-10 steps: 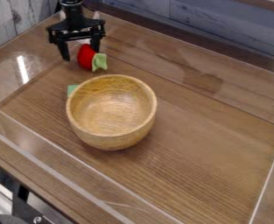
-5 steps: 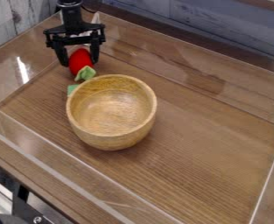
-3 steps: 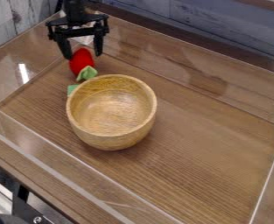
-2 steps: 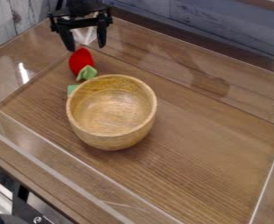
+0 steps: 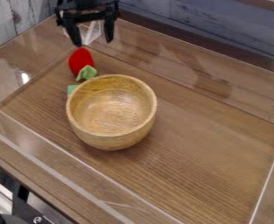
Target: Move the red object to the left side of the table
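One bowl (image 5: 111,110) sits nearest, mid-table (image 5: 209,149), with a small green piece (image 5: 74,89) peeking out at its far-left rim. Just beyond lies the strawberry (image 5: 80,61) — on the wood at the far-left part of the table, near the acrylic wall. Its long axis runs roughly near-to-far, tilted a little, with the green leaves at the near end toward the bowl and the red tip pointing away. Farthest back, the gripper (image 5: 87,28) hangs above and behind the fruit, fingers spread wide and empty. Placement looks done; this reads as the retreat — next calls only for clearing away without brushing the fruit.
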Robot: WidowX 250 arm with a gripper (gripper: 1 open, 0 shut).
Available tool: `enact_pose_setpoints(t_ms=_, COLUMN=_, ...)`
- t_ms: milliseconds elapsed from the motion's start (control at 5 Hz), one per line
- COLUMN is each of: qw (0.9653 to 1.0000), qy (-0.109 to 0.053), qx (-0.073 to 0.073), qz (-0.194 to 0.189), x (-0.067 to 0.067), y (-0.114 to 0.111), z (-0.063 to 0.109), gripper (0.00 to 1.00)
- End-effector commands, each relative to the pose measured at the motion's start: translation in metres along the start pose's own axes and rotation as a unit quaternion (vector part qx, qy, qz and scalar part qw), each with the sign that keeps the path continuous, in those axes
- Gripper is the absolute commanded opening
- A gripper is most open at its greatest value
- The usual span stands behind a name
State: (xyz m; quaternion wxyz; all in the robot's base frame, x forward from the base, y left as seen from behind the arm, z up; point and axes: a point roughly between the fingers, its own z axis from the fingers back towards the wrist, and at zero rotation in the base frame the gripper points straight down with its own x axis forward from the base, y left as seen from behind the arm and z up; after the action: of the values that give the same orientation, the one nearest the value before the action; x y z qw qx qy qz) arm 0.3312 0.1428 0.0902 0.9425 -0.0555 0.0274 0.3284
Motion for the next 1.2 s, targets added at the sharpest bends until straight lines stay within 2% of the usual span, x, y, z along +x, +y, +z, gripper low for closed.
enact_pose_setpoints(t_ms=0, qw=0.9986, qy=-0.039, qx=-0.013, qz=-0.033, x=0.006, y=-0.012, z=0.04, gripper=1.0)
enact_pose_setpoints(t_ms=200, qw=0.9981, qy=-0.036, qx=-0.012, qz=-0.049, x=0.002, y=-0.019, z=0.041, gripper=0.0)
enact_pose_setpoints(t_ms=400, qw=0.9968, qy=-0.032, qx=-0.013, qz=-0.072, x=-0.004, y=-0.03, z=0.043, gripper=0.0)
enact_pose_setpoints(t_ms=600, qw=0.994, qy=-0.026, qx=-0.014, qz=-0.106, x=-0.021, y=-0.054, z=0.041, gripper=0.0)
enact_pose_setpoints(t_ms=800, qw=0.9903, qy=-0.018, qx=-0.015, qz=-0.137, x=-0.029, y=-0.076, z=0.032, gripper=0.0)
enact_pose_setpoints(t_ms=1000, qw=0.9869, qy=-0.012, qx=-0.014, qz=-0.16, x=-0.028, y=-0.085, z=0.025, gripper=0.0)
